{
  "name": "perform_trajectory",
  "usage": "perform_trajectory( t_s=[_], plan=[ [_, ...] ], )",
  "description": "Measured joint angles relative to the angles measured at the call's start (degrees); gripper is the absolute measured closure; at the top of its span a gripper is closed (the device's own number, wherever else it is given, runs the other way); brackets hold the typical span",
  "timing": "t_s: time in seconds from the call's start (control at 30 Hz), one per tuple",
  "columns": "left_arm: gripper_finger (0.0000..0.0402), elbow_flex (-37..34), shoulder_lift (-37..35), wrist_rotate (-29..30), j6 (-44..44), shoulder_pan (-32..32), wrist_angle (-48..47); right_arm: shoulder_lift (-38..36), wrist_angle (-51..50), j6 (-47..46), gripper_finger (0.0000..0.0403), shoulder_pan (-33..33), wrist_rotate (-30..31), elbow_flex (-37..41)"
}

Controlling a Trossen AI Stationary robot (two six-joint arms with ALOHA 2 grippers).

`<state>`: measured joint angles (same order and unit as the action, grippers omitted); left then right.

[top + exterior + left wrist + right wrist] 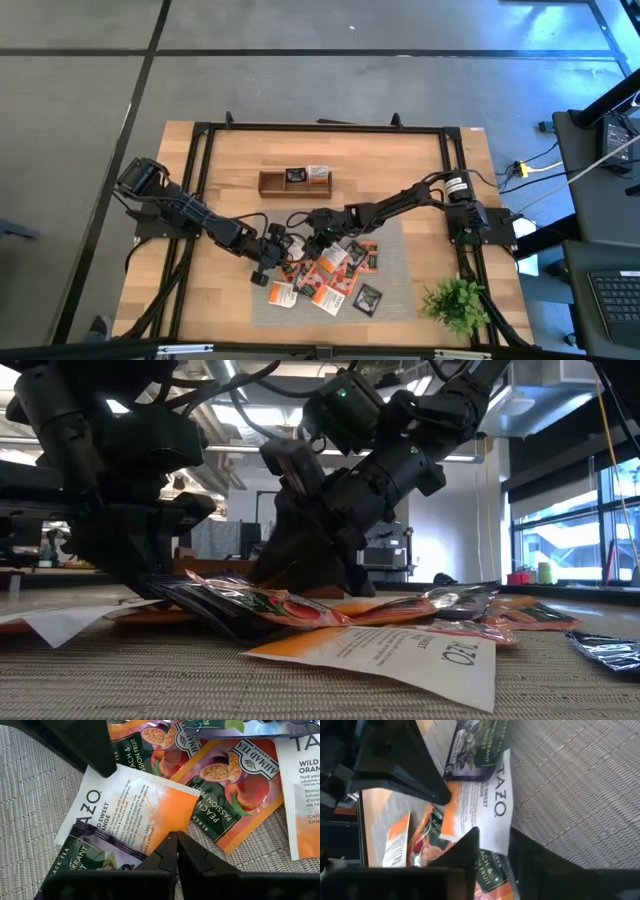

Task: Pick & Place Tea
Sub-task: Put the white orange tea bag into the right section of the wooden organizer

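Pale wooden bench (230, 300) seen from above carried a grey woven mat (395, 290) on which the tea sachets (330, 275) lay scattered in an overlapping heap, orange, white-and-orange and dark ones mixed. Both arms reached into that heap: the left gripper (268, 265) at its left edge, the right gripper (318, 232) over its upper part. A wooden tray (294, 181) sat just behind the mat with two sachets inside, and a green plant (458, 300) stood at the bench's near right corner.

From the low view, the sachets formed a loose pile on the mat, a white Tazo sachet (400, 652) lying nearest the camera with one corner lifted, while both dark grippers came down onto the pile from above.

From the left wrist view, the left gripper's fingers (165, 857) were pressed together with nothing between them, their tips just over a white-and-orange Tazo sachet (135, 805); a dark blackcurrant sachet (82, 860) overlapped its corner, and peach and passion fruit sachets (235, 785) lay beside it.

From the right wrist view, the right gripper's fingers (465, 855) stood partly spread on either side of the white edge of the Tazo sachet, with a dark sachet (475, 750) beyond it; whether they pinched it I cannot tell
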<state>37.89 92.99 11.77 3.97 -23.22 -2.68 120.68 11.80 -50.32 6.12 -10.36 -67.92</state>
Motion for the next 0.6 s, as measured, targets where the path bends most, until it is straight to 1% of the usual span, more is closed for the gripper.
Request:
perform_trajectory(
  t_s=[0.27,0.5,0.6],
  plan=[
    [0.0394,-0.02,0.02,0.16,1.26,0.00,0.00,0.00,0.07,3.04,0.0393,-0.01,0.22,0.00],
    [0.0394,-0.06,-0.36,-0.06,1.28,-0.12,-0.03,0.00,-0.01,4.39,0.0397,-0.01,1.04,0.00],
    [0.0394,-0.32,-2.28,-2.50,0.85,-0.31,-0.86,-0.19,-0.07,5.64,0.0398,-0.16,1.65,0.00]
  ],
)
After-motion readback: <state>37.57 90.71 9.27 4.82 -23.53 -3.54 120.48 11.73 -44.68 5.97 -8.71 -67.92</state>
